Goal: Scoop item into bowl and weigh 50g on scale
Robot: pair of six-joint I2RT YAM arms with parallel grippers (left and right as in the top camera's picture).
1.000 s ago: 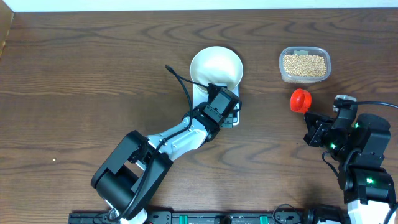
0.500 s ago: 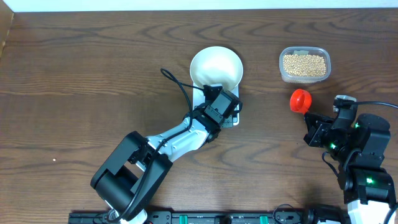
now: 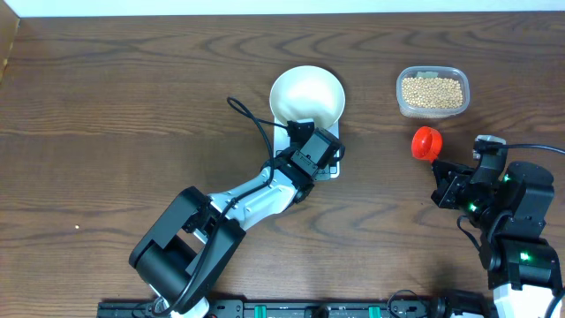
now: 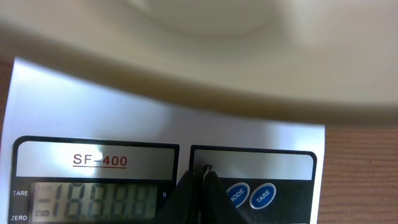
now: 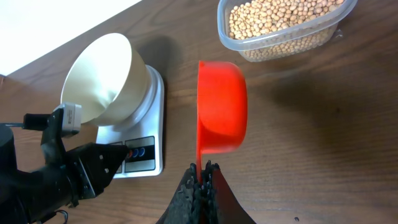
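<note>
One smooth white bowl [image 3: 306, 95] sits on one scale [image 4: 93, 118], one tub [image 5: 292, 45] holds many tan-yellow beans [image 3: 432, 92], the left gripper [image 4: 200, 186] is closed empty, and the right gripper [image 5: 201, 180] clamps one red scoop [image 5: 222, 106].

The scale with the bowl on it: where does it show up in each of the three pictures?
Overhead: centre, the scale peeking out below the bowl, partly under the left gripper.
Left wrist: the scale fills the lower half, its display bottom left.
Right wrist: the scale sits lower left, under the bowl.
Shared landmark: the white bowl resting on it, seen in all three.
</note>
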